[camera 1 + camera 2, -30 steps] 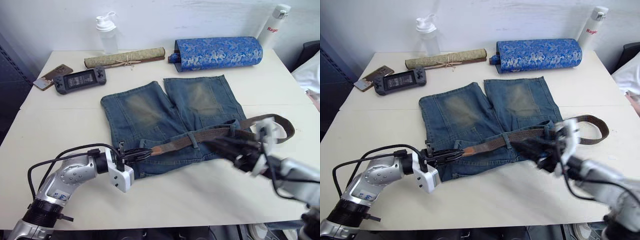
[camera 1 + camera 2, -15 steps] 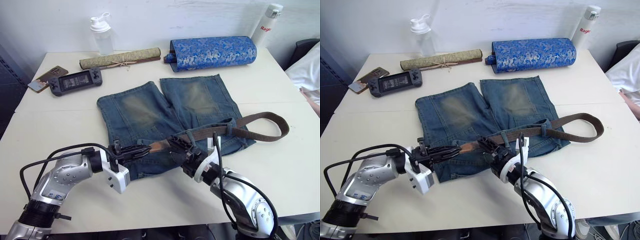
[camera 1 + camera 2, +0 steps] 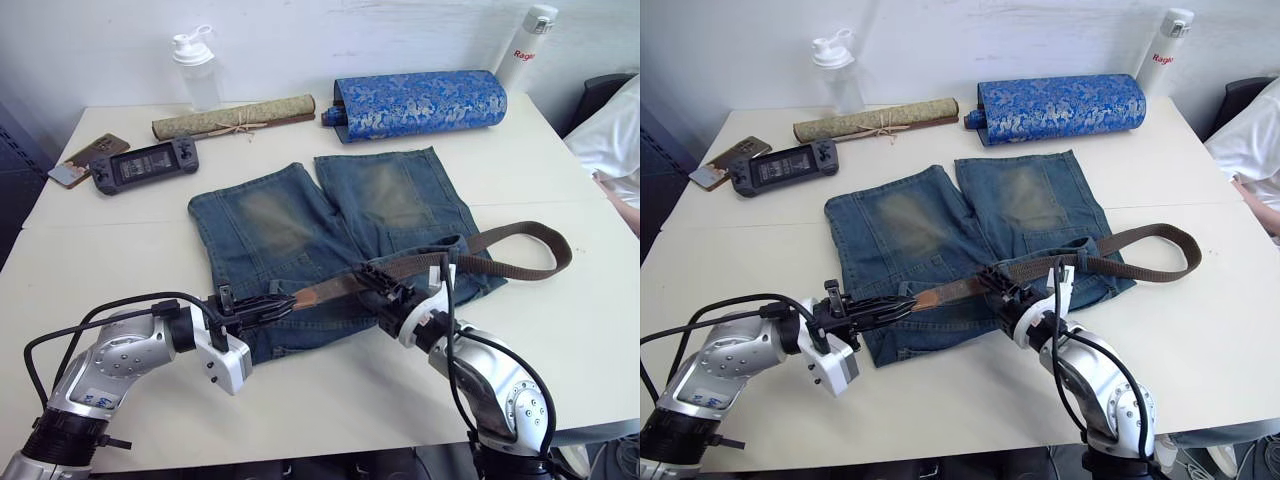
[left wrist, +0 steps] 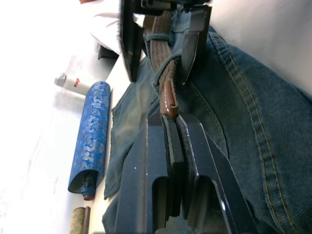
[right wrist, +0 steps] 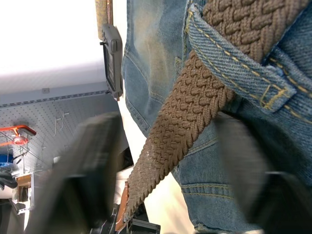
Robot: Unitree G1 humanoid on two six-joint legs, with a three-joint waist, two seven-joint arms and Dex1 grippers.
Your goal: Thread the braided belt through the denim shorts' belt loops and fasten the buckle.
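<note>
So the tabletop (image 3: 120, 250) is pretty much a flat work surface here, with the denim shorts (image 3: 330, 235) spread out in the middle, legs pointing away from the robot and the waistband on the near side, which makes sense since that puts the belt loops within reach of both arms. The braided belt (image 3: 430, 262) lies along that waistband; its far part curls out in a loose loop onto the bare tabletop on the robot's right, probably just slack waiting to be pulled through. The right hand (image 3: 385, 283) sits over the belt near the middle of the waist, fingers spread apart either side of the strap and not gripping it, right by a belt loop (image 5: 234, 63) the strap already passes under. My guess is it's there to steady or guide things. The left hand (image 3: 275, 303) is down at the left end of the waistband with its fingers pinched together on the tan leather end tab (image 4: 169, 99), so it looks like the puller. Can't make out the buckle anywhere, so fastening looks a way off.
</note>
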